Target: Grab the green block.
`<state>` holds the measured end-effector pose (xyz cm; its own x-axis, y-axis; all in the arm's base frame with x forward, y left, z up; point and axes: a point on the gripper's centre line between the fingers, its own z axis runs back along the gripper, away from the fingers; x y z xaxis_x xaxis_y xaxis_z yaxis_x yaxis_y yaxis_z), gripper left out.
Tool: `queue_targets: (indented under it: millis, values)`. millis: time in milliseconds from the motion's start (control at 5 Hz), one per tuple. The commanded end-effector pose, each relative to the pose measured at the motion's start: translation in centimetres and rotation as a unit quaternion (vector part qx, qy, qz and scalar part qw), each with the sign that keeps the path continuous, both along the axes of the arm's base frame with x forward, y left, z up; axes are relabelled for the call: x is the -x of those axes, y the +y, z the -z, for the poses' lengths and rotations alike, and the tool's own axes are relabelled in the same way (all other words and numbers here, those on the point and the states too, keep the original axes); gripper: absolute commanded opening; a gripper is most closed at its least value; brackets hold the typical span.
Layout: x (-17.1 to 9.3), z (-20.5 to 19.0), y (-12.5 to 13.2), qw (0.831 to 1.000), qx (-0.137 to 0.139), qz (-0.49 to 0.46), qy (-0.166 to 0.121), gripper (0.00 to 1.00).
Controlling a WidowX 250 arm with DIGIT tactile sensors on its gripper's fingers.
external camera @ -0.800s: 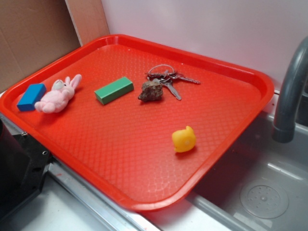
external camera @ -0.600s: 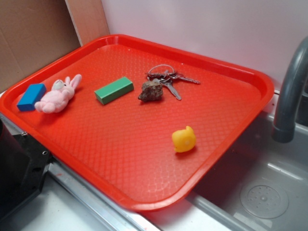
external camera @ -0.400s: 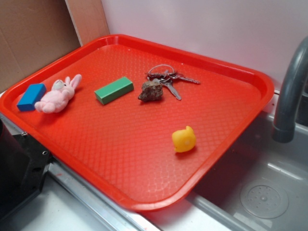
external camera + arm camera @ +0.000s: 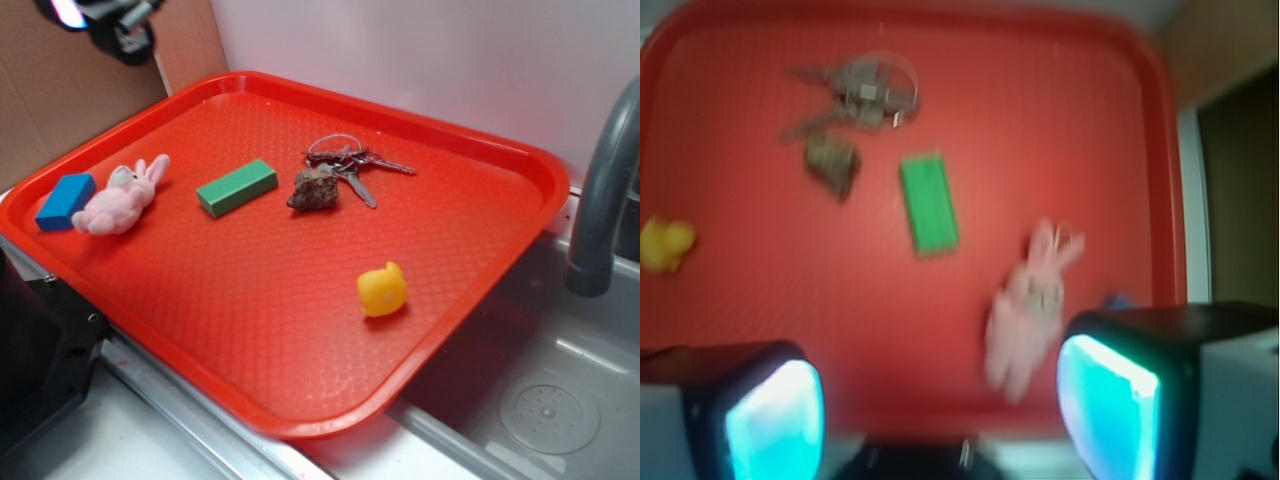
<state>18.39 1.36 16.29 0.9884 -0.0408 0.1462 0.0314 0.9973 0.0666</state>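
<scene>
The green block (image 4: 237, 187) lies flat on the red tray (image 4: 300, 330), left of centre, between a pink plush bunny (image 4: 120, 197) and a brown rock (image 4: 315, 189). In the wrist view the green block (image 4: 929, 203) sits ahead and below, well away from the jaws. My gripper (image 4: 105, 18) has just come into the exterior view at the top left corner, high above the tray's far left edge. The gripper (image 4: 940, 420) is open, its two cyan pads wide apart with nothing between them. The wrist view is blurred.
On the tray also lie a blue block (image 4: 64, 200), a bunch of keys (image 4: 350, 162) and a yellow rubber duck (image 4: 382, 289). A grey faucet (image 4: 605, 190) and sink basin (image 4: 545, 410) stand to the right. Cardboard (image 4: 70, 90) backs the left side.
The gripper has entered the exterior view at the top left, where it did not show before. Nothing on the tray has moved.
</scene>
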Motion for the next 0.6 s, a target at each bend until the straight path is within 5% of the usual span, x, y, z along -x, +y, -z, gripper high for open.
queue_targets:
  millis: [0, 400]
  values:
    - [-4.1, 6.1, 0.9, 1.0, -0.016, -0.004, -0.006, 1.0]
    - [-4.7, 11.1, 1.2, 1.0, 0.02, 0.019, 0.014, 1.0]
